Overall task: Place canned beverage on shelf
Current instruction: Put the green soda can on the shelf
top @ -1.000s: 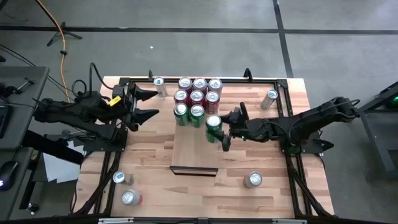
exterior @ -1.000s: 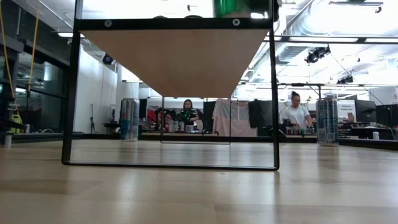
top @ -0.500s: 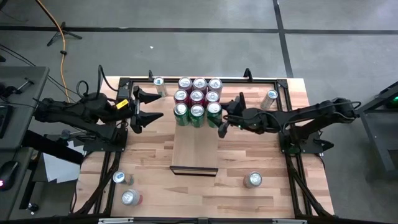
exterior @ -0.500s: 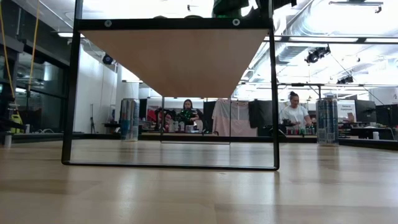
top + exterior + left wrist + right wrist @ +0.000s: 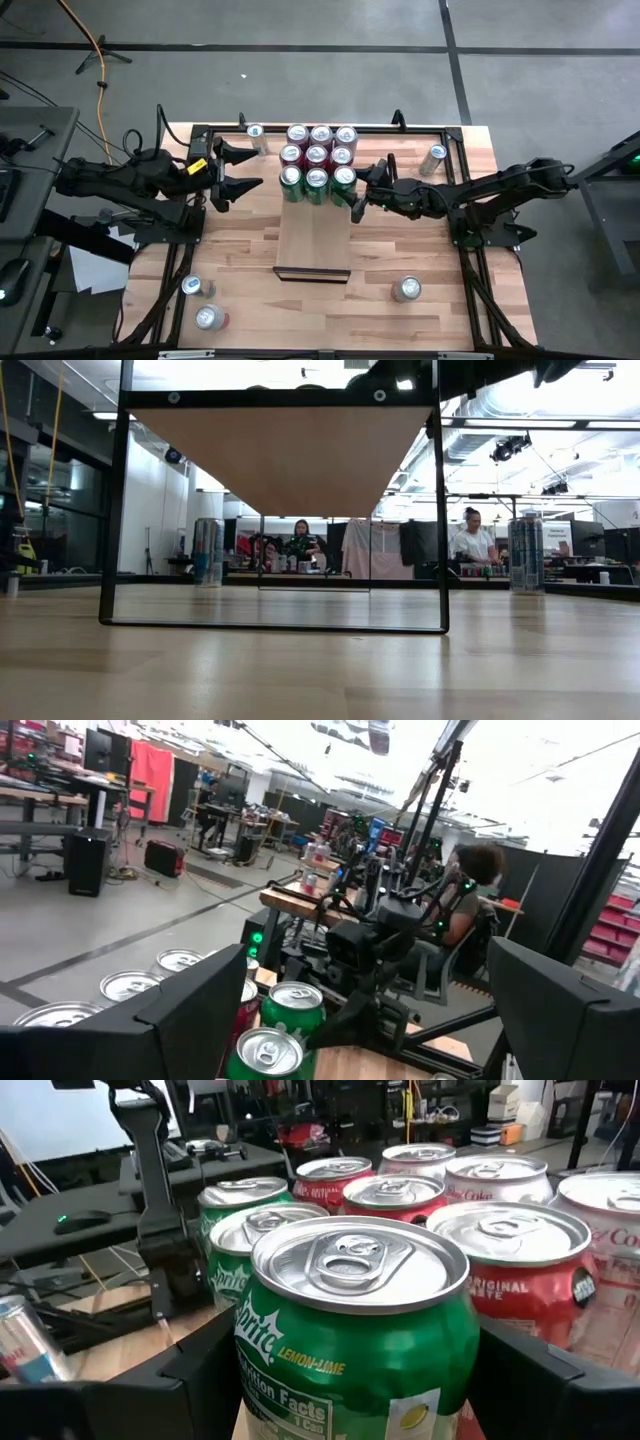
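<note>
Your right gripper [image 5: 350, 190] is at frame centre in the high view, at the right edge of the shelf [image 5: 312, 238]. Its fingers [image 5: 195, 1375] are pinched on a green can [image 5: 343, 179], one on each flank. The right wrist view shows this best: the can fills the gap between them.

That green can stands upright on the shelf. It sits at the right end of the lowest row of the can block [image 5: 317, 155], just beside the other two green ones. The block is three rows of three and takes up the upper part of the board. The two rows above the green one are red-labelled where you can read them. The lower half of the board is bare.

Your left gripper [image 5: 255, 168] is left of the block and off the shelf, over the table [image 5: 420, 250]. Its claws are spread wide with nothing between them, and they point at the cans.

You have five loose cans on the table. One [image 5: 255, 133] is upper left of the block and one [image 5: 435, 157] is upper right. One [image 5: 406, 289] is lower right, and two are lower left [image 5: 191, 286] [image 5: 209, 318].

The low view gives you the shelf's underside and dark frame, a can on each side of it, plus two people [image 5: 472, 545] well behind the table.
</note>
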